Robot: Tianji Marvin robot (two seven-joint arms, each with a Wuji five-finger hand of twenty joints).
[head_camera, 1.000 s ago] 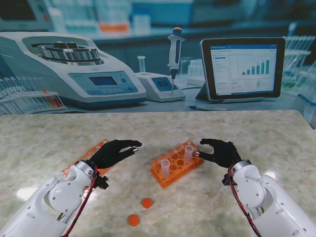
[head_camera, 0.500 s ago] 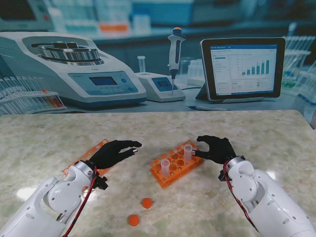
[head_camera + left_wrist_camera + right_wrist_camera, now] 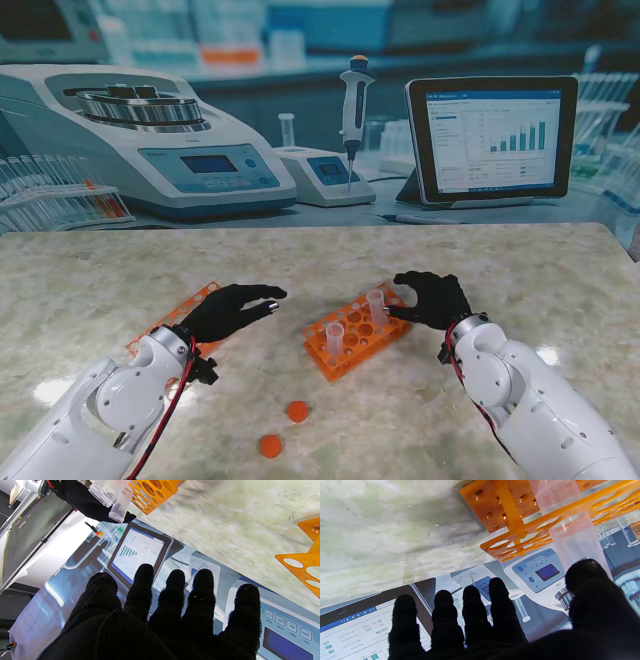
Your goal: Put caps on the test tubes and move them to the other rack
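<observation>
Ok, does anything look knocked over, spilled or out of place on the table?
Nothing is spilled or tipped. Both test tubes stand upright and uncapped in the centre rack. The two orange caps lie loose on the table, nearer to me. The second rack is partly hidden under the left hand.

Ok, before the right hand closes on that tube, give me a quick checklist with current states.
1. Right hand at the far tube, fingers apart: ok.
2. Thumb beside the tube wall, seen in the right wrist view: ok; actual contact: cannot tell.
3. Tube seated upright in the centre rack: ok.
4. Both tubes, including the near tube, uncapped; two orange caps lie on the table nearer to me: not ok yet.
5. Left hand open, above the other rack, holding nothing: ok.
</observation>
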